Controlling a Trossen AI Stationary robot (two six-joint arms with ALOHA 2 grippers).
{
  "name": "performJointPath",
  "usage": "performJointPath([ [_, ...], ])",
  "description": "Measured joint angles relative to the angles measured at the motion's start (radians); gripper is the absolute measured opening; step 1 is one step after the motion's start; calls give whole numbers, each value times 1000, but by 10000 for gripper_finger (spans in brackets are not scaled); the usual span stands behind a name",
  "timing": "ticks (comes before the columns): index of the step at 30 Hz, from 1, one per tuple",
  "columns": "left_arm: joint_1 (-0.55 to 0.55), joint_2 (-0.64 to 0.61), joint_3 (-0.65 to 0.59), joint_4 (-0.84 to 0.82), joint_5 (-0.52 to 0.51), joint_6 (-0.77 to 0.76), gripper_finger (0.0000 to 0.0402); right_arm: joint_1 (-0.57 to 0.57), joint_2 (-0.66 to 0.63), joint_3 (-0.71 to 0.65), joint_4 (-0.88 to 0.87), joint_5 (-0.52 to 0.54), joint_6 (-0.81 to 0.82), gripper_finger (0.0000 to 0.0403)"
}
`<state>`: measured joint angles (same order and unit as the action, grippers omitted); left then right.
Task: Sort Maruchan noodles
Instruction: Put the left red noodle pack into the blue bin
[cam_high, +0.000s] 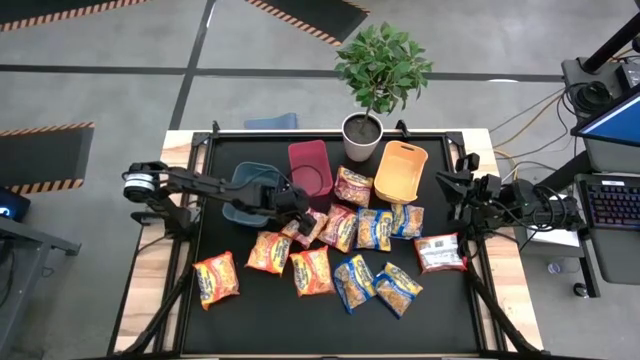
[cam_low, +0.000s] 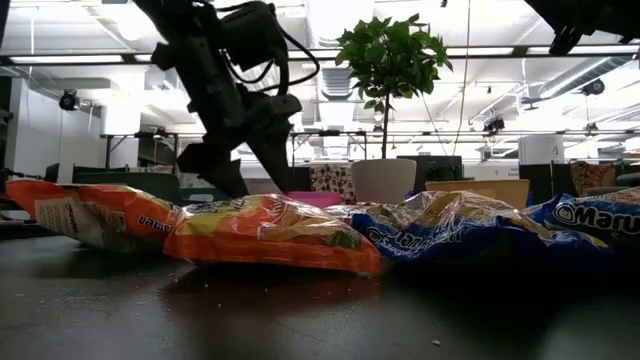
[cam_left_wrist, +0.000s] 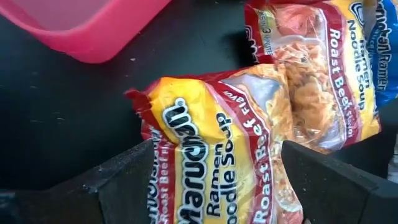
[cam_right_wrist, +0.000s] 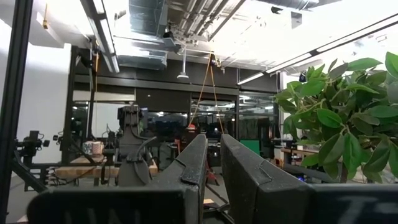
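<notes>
left gripper (cam_left_wrist: 214, 180) spread astride Maruchan "Roast Beef Flavor" packet (cam_left_wrist: 211, 149) | right gripper (cam_right_wrist: 214, 168) pressed together, raised

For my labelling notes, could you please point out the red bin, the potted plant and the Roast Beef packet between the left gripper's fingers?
Red bin (cam_high: 310, 166): high view, its inner floor.
Potted plant (cam_high: 362, 134): high view, the white pot's rim.
Roast Beef packet (cam_left_wrist: 214, 146): left wrist view, its printed front.

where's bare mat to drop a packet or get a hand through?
Free: the mat's near-right corner, beyond the white-faced packet; the left strip between the teal bin and the orange packet; the near edge. Crowded: centre, where the noodle packets overlap under the open left hand.
</notes>
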<state>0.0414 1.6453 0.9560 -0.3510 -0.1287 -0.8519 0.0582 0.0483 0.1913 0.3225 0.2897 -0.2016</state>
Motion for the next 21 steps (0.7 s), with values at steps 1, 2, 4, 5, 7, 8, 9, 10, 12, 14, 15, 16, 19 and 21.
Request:
performJointPath([
  [1,0,2,-11,19,1,-3,334,0,0,0,0,0,0,38],
  [2,0,3,-21,33,3,-4,334,0,0,0,0,0,0,38],
  [4,0,7,-37,63,9,-8,333,0,0,0,0,0,0,38],
  [5,0,12,-41,72,9,-12,333,0,0,0,0,0,0,38],
  [7,0,25,-44,71,9,-16,333,0,0,0,0,0,0,38],
  [8,0,33,-44,78,9,-17,333,0,0,0,0,0,0,38],
  [9,0,40,-44,87,10,-17,333,0,0,0,0,0,-1,38],
  [10,0,47,-44,95,10,-18,333,0,0,0,0,0,-1,38],
  [12,0,58,-42,114,10,-18,330,0,0,0,0,0,-1,38],
  [14,-1,64,-42,126,15,-18,325,0,0,0,0,0,-2,38],
  [15,-1,65,-42,127,15,-18,321,0,0,0,0,0,-3,38],
  [16,-2,65,-42,130,15,-18,316,0,0,0,0,0,-4,38],
  [19,-4,65,-42,131,16,-18,304,0,0,0,0,0,-8,38],
  [21,-8,66,-42,131,16,-19,290,0,0,0,0,0,-9,38],
])
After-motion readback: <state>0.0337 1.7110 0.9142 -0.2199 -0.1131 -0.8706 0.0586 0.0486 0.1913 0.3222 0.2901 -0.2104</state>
